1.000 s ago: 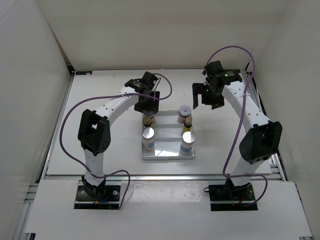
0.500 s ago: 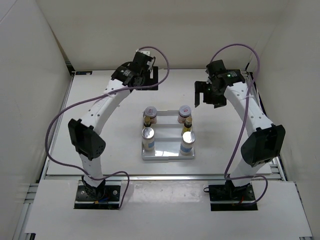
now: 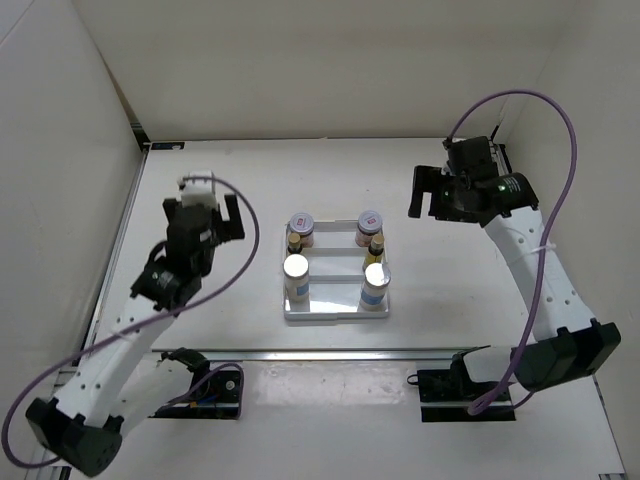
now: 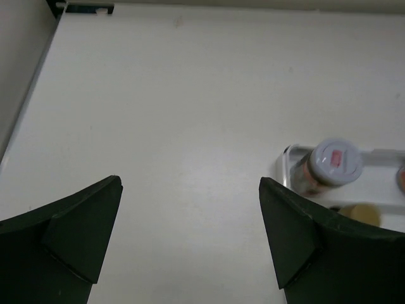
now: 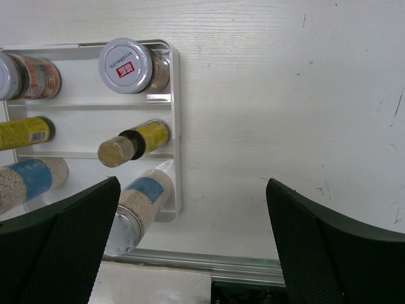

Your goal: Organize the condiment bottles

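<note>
Both end effectors hang released and empty, the left end effector (image 3: 203,215) and the right end effector (image 3: 430,195) each well apart from the load, which suggests nothing is left to carry. Between them the six condiment bottles (image 3: 296,268) stand upright, long axes vertical and caps up, in two files of three inside the white tray (image 3: 335,314) on the counter (image 3: 450,290), like paired with like across it.

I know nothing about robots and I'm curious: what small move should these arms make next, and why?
Probably nothing more than drawing the left tool and right tool back to rest. Both hang open and empty, apart from the white tray, where all six condiment bottles stand in pairs: jars far, droppers middle, white bottles near.
</note>
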`<action>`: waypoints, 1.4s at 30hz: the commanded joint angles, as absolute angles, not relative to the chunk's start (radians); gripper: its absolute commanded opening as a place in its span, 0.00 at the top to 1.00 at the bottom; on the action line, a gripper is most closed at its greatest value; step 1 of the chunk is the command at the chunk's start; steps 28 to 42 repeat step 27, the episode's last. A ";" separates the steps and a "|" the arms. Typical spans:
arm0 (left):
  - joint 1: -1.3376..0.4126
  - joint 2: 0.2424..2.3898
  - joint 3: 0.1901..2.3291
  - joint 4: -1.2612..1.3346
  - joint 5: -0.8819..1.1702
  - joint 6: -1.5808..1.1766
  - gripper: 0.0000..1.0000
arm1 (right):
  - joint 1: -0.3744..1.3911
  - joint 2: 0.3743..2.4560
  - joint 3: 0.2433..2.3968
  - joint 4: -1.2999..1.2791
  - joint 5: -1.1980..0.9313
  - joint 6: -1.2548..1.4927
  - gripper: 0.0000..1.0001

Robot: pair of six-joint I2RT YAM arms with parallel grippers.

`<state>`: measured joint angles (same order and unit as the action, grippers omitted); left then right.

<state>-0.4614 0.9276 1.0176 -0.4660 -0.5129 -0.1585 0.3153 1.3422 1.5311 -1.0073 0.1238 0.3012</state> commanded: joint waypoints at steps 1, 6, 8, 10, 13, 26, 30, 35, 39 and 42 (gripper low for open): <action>-0.466 0.790 0.734 -0.189 -0.502 -0.135 0.00 | 0.313 1.309 1.490 -0.962 0.120 0.262 0.01; -0.466 0.652 0.438 0.155 -0.477 -0.016 0.00 | 0.313 1.179 1.352 -0.933 0.110 0.235 0.01; -0.466 0.664 0.397 0.202 -0.543 -0.015 0.00 | 0.313 1.108 1.310 -0.921 0.110 0.235 0.01; -0.457 0.686 0.388 0.202 -0.543 0.001 0.00 | 0.313 1.068 1.261 -0.911 0.110 0.235 0.01; -0.457 0.716 0.365 0.236 -0.506 0.035 0.00 | 0.313 1.011 1.206 -0.911 0.110 0.245 0.01; -0.457 0.618 0.186 0.460 -0.636 0.026 0.00 | 0.313 0.844 0.976 -0.828 0.158 0.302 0.01; -0.466 0.608 0.186 0.460 -0.650 0.026 0.00 | 0.313 0.830 0.976 -0.828 0.158 0.302 0.01; -0.466 0.608 0.186 0.460 -0.650 0.026 0.00 | 0.313 0.830 0.976 -0.828 0.158 0.302 0.01; -0.466 0.608 0.186 0.460 -0.650 0.026 0.00 | 0.313 0.830 0.976 -0.828 0.158 0.302 0.01; -0.466 0.608 0.186 0.460 -0.650 0.026 0.00 | 0.313 0.830 0.976 -0.828 0.158 0.302 0.01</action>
